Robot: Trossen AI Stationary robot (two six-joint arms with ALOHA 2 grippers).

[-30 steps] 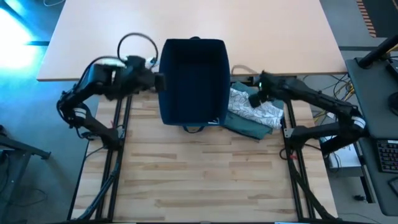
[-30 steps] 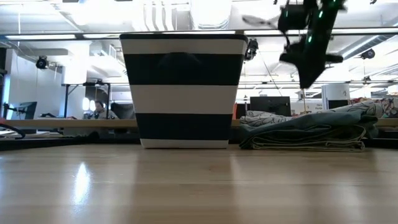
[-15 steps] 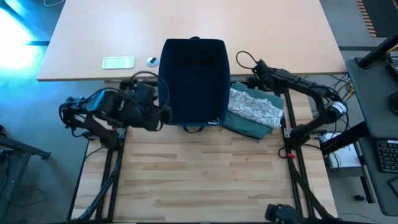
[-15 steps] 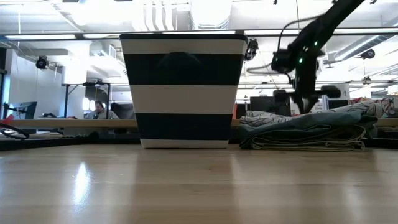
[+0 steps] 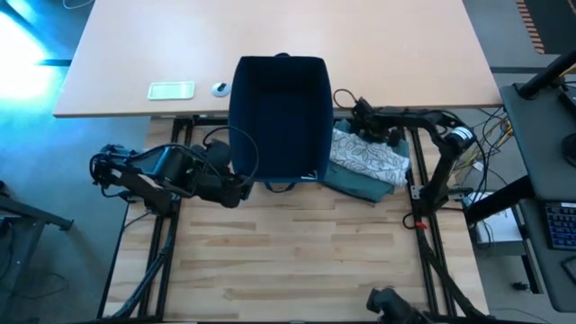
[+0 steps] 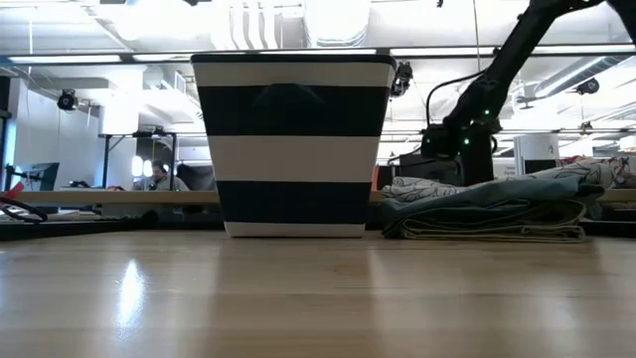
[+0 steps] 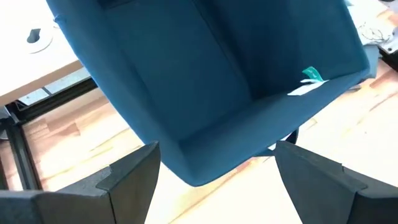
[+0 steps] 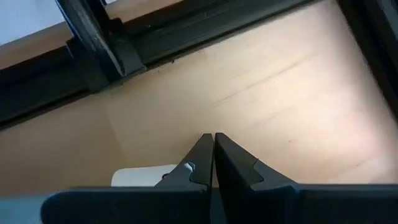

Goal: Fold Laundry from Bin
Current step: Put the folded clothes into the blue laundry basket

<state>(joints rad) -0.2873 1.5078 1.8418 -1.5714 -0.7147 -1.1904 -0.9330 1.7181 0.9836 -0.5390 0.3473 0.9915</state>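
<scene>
Only the left arm is pulling back now. The right tool (image 5: 362, 110) has dropped to the bench at the far edge of the folded laundry (image 5: 364, 162), its fingers pinched tight together on nothing. The left tool (image 5: 236, 187) has dropped from nine o'clock of the bin (image 5: 277, 117) to roughly seven o'clock, fingers (image 7: 134, 177) spread wide and holding nothing, looking into a bin that shows only bare lining. The stack sits on the bench (image 5: 297, 261) just beside the bin at three o'clock, patterned piece on top, teal below. That reads like the right arm is still at work on the laundry.
</scene>
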